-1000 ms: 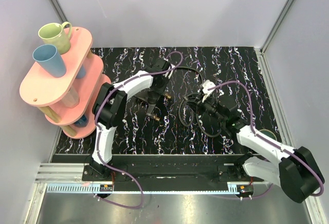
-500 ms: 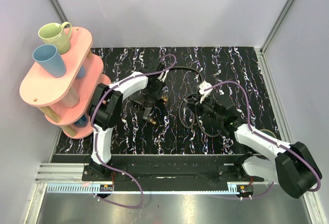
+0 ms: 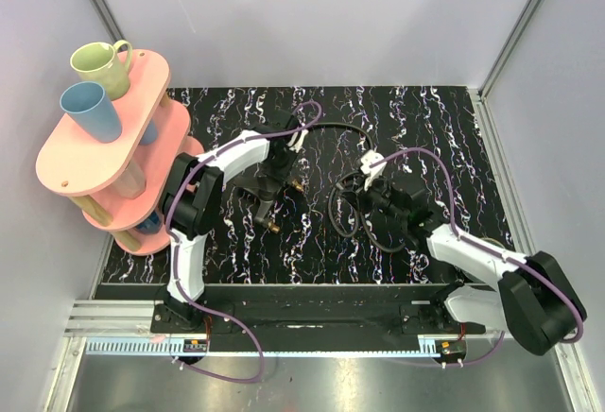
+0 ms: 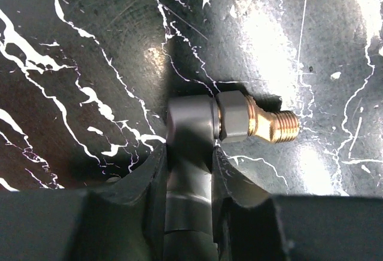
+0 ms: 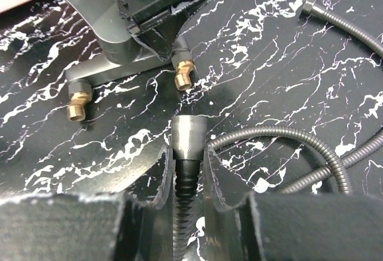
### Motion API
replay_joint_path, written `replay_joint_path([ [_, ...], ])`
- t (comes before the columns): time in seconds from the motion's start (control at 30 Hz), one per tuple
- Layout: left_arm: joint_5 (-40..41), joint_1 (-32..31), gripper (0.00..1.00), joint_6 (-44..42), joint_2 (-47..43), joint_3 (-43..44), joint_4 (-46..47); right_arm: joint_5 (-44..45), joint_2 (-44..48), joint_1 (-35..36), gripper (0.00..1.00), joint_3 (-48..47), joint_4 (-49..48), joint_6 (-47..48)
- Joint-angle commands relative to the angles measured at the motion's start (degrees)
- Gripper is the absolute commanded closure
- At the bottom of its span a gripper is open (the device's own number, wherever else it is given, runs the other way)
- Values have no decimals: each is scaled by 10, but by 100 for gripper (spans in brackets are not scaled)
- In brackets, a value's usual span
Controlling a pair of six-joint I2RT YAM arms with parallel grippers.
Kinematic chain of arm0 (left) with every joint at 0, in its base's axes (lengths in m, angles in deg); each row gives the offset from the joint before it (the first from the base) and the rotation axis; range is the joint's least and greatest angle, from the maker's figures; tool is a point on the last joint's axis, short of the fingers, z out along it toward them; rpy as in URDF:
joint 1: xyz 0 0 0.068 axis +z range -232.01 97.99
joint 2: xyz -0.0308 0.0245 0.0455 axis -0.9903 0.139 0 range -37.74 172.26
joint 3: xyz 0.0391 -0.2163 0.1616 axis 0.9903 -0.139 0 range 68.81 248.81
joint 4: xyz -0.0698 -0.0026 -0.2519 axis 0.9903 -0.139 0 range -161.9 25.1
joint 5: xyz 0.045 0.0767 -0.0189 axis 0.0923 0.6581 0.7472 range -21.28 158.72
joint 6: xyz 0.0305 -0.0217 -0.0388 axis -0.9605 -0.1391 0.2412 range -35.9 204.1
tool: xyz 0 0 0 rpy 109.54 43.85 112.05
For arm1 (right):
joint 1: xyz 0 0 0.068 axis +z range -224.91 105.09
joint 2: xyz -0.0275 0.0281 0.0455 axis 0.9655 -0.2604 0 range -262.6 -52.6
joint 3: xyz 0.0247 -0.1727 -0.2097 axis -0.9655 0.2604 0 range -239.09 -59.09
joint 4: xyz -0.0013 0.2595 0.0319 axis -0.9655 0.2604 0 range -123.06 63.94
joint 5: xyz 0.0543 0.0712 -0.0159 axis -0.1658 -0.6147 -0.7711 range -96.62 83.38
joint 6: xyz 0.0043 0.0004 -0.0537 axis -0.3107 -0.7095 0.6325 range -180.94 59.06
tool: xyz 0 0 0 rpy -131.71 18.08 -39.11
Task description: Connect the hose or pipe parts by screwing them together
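The dark grey forked fitting lies on the black marbled table, its two brass tips pointing to the right. My left gripper is shut on its grey stem, and one brass threaded tip sticks out to the right. My right gripper is shut on the black hose just behind its metal end nut. That nut points at the nearer brass tip, a short gap away. The rest of the hose arcs across the table and coils beside the right arm.
A pink tiered rack stands at the table's left edge, with a green mug and a blue cup on top. The hose's other end lies loose at the far middle. Grey walls enclose the table.
My left gripper opened briefly and shut again on the fitting, which shifted slightly left and nearer. My right arm carried the hose end slightly left.
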Motion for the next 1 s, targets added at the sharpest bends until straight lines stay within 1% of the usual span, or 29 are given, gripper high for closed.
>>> replay_joint_path([
  [0.0, 26, 3, 100, 47, -30, -32, 18, -5, -42, -2, 100, -59, 26, 48],
  [0.03, 34, 3, 100, 51, -39, -36, 18, -8, -49, -2, 100, -67, 33, 68],
  [0.1, 39, 4, 100, 66, -67, -41, 19, -32, -65, -1, 100, -69, 15, 100],
  [0.13, 34, 4, 100, 68, -77, -45, 18, -45, -70, -1, 100, -69, 8, 137],
  [0.2, 12, 4, 100, 82, -103, -53, 18, -82, -83, -2, 100, -77, 1, 177],
  [0.23, 4, 4, 100, 85, -108, -57, 14, -99, -87, -1, 100, -82, 7, 237],
  [0.27, -1, 2, 100, 88, -118, -59, 8, -124, -97, -1, 100, -89, 10, 263],
  [0.33, -15, 1, 100, 94, -130, -68, -6, -135, -108, -2, 100, -93, 5, 328],
  [0.4, -15, 0, 100, 104, -141, -82, -13, -137, -131, 1, 100, -104, 6, 368],
  [0.53, -28, 0, 100, 116, -160, -95, -21, -90, -168, 19, 100, -113, -11, 464],
  [0.57, -30, 0, 100, 117, -163, -97, -22, -62, -181, 25, 100, -111, -27, 481],
  [0.63, -34, 0, 100, 121, -167, -104, -22, -42, -195, 42, 100, -103, -57, 525],
  [0.73, -30, -1, 100, 122, -165, -112, -20, -21, -222, 59, 100, -108, -72, 554],
  [0.87, -46, 0, 100, 121, -162, -120, -15, 34, -271, 96, 100, -121, -95, 590],
  [0.97, -54, -1, 100, 121, -165, -121, -14, 51, -296, 115, 100, -146, -69, 614],
])
